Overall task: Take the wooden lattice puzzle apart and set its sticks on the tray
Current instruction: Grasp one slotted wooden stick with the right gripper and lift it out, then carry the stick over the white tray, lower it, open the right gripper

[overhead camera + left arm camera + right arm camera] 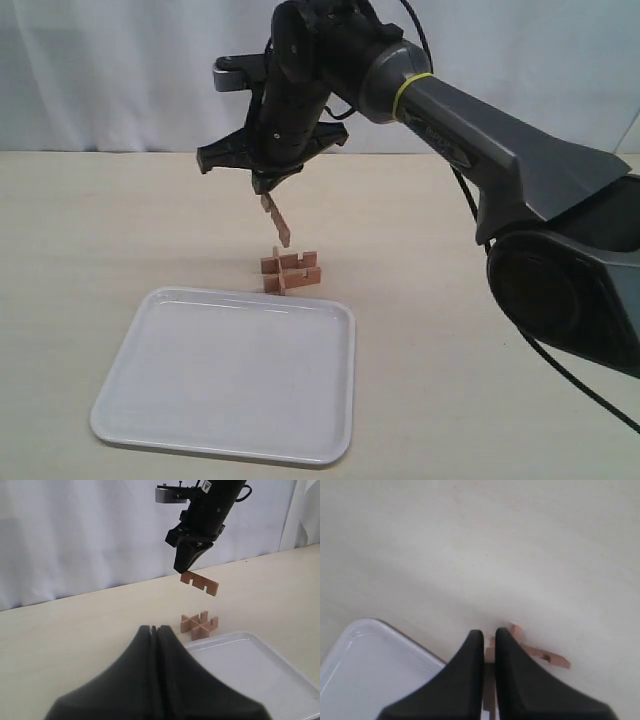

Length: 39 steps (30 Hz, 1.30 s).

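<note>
Tabletop (430, 400): right fingers (470, 680) pinch stick (276, 222); arm lettering (447, 135) seemingly illegible.

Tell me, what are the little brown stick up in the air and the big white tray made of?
The stick looks like wood: matt reddish-brown with square-cut notches, same as the puzzle below it. The tray is probably plastic: smooth, white and slightly glossy, with a moulded, rounded rim.

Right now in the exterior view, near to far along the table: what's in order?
tray → wooden lattice puzzle → white curtain. The right gripper and the stick it holds hang above the puzzle; their depth is unclear, so they are left out.
</note>
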Available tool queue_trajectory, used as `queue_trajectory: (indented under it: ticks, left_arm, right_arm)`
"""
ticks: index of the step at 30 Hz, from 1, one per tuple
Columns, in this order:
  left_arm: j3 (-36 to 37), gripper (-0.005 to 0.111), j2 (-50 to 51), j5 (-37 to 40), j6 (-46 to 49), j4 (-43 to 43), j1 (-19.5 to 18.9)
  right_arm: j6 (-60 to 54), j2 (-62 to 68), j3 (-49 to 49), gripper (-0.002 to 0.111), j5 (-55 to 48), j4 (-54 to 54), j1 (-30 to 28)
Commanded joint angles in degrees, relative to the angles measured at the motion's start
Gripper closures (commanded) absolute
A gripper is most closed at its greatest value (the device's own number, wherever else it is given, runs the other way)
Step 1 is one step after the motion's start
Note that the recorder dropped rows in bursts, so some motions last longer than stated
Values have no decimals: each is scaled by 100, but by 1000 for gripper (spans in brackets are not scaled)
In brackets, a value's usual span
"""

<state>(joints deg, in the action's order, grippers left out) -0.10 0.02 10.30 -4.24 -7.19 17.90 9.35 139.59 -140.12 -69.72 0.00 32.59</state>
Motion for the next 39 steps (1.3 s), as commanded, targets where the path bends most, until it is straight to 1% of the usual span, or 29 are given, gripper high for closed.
queue_trajectory:
  ticks: [1,7,13,16,21,26,35,39]
  left_arm:
    - [3,107,-2,-39,-30,42,16]
    - [3,107,-2,-39,-30,42,16]
    - [3,107,-2,-39,-30,42,16]
    - [3,107,-2,-39,-30,42,16]
    - [3,107,-2,-39,-30,42,16]
    - [3,107,-2,-39,-30,42,16]
    - [3,107,-2,-39,-30,42,16]
    - [3,107,-2,-39,-30,42,16]
  right_arm:
    - [-246,-115,-13,104,-24,-35,329]
    - [-572,-115,110,104,-24,-35,764]
    - [-852,-115,538,104,-24,0,1055]
    - [-935,-115,785,104,-24,0,1067]
    - [-1459,-115,1247,104,-24,0,1067]
    - [-1718,-115,1614,104,-24,43,1056]
    - [-1877,-115,1999,104,-24,49,1056]
    - [-1877,-115,2182,104,262,95,1056]
